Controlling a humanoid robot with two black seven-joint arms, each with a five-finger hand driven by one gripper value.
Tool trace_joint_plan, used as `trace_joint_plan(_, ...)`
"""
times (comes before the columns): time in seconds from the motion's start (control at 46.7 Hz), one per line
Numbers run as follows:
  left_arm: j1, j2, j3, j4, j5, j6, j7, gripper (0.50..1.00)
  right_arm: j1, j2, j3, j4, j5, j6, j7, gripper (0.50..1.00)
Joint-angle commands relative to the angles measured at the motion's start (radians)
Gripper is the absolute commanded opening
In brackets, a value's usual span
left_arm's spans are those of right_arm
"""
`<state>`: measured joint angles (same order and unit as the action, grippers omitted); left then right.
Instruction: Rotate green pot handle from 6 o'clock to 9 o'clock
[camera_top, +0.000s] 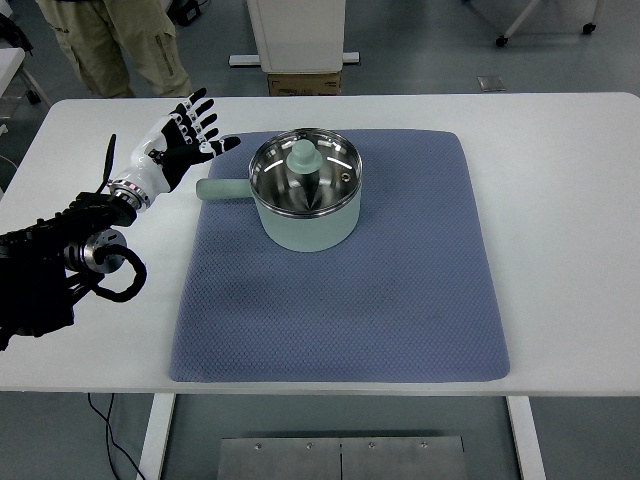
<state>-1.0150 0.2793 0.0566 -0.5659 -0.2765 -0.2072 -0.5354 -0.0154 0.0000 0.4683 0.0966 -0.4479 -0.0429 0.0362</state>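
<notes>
From the top view, a green pot (305, 195) with a glass lid (304, 171) is seen on a blue mat (340, 300) on a white desk (560, 200), its handle (222, 188) already pointing left. The pot is judged rigid, fairly light and smooth, best turned by that handle. The left hand (180, 140) is held spread and empty just beside it, with a person's legs (115, 45) beyond the desk.

left arm enters from left edge | left robot hand (180, 140) raised, fingers spread, empty
</notes>
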Motion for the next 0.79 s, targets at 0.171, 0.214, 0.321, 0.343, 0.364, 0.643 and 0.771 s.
trace_joint_plan(0.171,-0.002,0.006,0.000,0.000,0.000,0.000,0.000,1.000,0.000,0.000,0.001,0.000,0.000,0.000,-0.001,1.000)
trace_joint_plan(0.214,-0.002,0.008,0.000,0.000,0.000,0.000,0.000,1.000,0.000,0.000,0.000,0.000,-0.002,0.000,-0.001,1.000)
trace_joint_plan(0.321,-0.002,0.008,0.000,0.000,0.000,-0.004,0.000,1.000,0.000,0.000,0.000,0.000,-0.003,0.000,-0.002,1.000)
trace_joint_plan(0.343,-0.001,0.008,0.000,0.000,0.000,-0.008,0.000,1.000,0.000,0.000,0.000,0.000,-0.003,0.000,-0.002,1.000)
trace_joint_plan(0.364,-0.001,0.008,0.000,0.000,0.000,-0.011,0.000,1.000,0.000,0.000,0.000,0.000,-0.003,0.000,-0.002,1.000)
trace_joint_plan(0.643,0.001,0.006,0.000,0.000,-0.001,-0.015,0.000,1.000,0.000,0.000,0.000,0.000,-0.002,0.002,-0.002,1.000)
trace_joint_plan(0.771,0.003,0.006,-0.003,0.001,-0.006,-0.017,0.000,1.000,0.000,0.000,0.000,0.000,0.000,0.002,-0.002,1.000)
